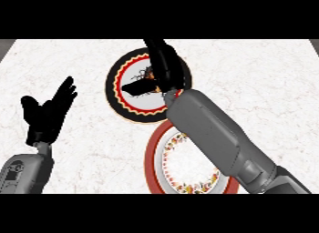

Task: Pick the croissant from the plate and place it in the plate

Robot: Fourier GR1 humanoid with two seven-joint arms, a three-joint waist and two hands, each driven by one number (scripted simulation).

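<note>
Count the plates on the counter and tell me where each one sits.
2. A round black-rimmed plate with a red ring lies farther back at centre, under the right hand. A round red-rimmed white plate lies nearer, partly hidden by the right forearm.

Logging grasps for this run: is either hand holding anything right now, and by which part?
Cannot be told: the right hand covers the black-rimmed plate, hiding any croissant. The left hand is open, holding nothing.

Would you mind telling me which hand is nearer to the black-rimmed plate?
The right hand. It is directly over the black-rimmed plate, fingers reaching across its middle. The left hand rests open, fingers up, at the view's left, apart from that plate.
</note>
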